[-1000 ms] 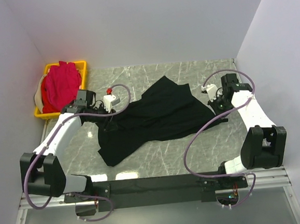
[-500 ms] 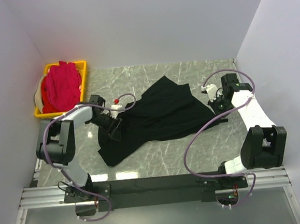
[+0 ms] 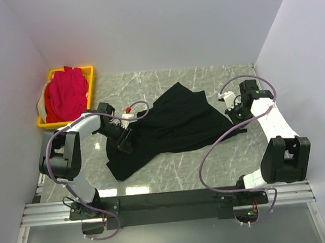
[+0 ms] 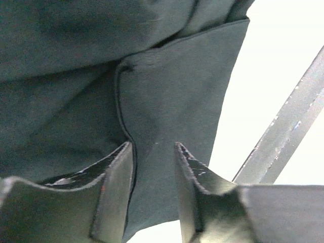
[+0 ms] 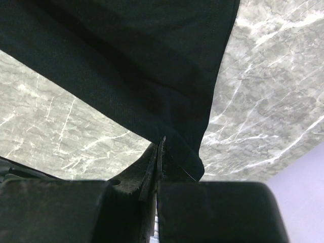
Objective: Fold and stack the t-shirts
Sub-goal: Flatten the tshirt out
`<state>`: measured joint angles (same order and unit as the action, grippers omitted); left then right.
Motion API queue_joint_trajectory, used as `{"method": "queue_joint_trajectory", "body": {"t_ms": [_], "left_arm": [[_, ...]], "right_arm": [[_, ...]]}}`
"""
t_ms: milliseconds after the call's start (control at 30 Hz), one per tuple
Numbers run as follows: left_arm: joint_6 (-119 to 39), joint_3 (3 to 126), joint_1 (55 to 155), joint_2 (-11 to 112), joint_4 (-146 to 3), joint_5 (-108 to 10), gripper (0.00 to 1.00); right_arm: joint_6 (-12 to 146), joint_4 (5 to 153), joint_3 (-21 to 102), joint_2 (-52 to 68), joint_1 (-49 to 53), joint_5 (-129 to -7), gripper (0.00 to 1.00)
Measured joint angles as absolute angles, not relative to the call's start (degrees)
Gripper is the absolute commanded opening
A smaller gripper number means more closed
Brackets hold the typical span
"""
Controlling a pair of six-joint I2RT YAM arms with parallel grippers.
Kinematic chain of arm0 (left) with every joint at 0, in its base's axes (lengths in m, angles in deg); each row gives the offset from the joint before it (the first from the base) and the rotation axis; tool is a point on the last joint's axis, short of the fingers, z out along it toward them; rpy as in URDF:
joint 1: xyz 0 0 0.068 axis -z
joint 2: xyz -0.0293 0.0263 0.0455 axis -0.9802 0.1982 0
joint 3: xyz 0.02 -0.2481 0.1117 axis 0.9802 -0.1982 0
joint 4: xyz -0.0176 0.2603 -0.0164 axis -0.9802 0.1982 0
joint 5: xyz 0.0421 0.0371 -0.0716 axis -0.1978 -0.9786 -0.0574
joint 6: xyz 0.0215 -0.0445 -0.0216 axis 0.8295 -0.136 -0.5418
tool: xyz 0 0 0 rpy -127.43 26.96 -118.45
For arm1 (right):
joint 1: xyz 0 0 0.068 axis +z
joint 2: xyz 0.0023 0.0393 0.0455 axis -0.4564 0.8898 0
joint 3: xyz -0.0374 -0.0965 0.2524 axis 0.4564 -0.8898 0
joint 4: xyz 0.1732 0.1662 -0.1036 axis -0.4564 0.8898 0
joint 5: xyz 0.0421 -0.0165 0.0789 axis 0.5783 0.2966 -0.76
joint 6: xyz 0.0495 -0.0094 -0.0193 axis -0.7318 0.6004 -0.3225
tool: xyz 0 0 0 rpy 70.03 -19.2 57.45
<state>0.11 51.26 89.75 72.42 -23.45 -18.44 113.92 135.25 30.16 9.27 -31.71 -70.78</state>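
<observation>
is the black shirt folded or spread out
Not folded. The black t-shirt lies spread and rumpled on the table, with uneven edges and no neat creases; the right gripper pinches one edge.

We see the black shirt (image 3: 168,126) rumpled and unfolded in the middle; pink shirts (image 3: 65,95) lie heaped in the crate (image 3: 89,75), far left

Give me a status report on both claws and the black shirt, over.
Left claw open, on black t-shirt hem. Right claw shut on its edge. Pink t-shirts in yellow crate, not obstructing.
</observation>
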Motion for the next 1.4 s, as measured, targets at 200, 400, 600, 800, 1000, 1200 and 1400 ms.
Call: {"method": "queue_joint_trajectory", "body": {"t_ms": [200,400,600,800,1000,1200,1400], "left_arm": [[0.7,51.2,90.5,71.4,-22.6,-17.7,0.37],[0.7,51.2,91.2,71.7,-22.5,-18.0,0.37],[0.0,51.0,91.6,72.2,-23.0,-19.4,0.01],[-1.0,56.7,87.5,71.0,-19.4,-19.9,0.01],[-3.9,82.9,79.9,69.7,-17.7,-20.8,0.01],[-10.0,97.7,80.1,62.9,-23.5,-25.0,0.0],[-16.0,98.2,79.8,52.8,-34.6,-33.0,0.0]], "right_arm": [[113.9,135.2,30.2,9.5,-31.7,-70.8,0.0],[113.9,135.2,30.2,9.6,-31.7,-70.8,0.0],[113.9,135.2,30.2,9.6,-31.7,-70.6,0.0],[113.5,135.8,32.0,9.6,-31.7,-70.6,0.0],[111.2,136.9,46.7,9.4,-31.7,-71.1,0.0],[108.2,135.5,69.6,9.7,-31.7,-70.6,0.0],[106.7,129.8,80.3,6.5,-31.7,-68.4,0.0]]}}
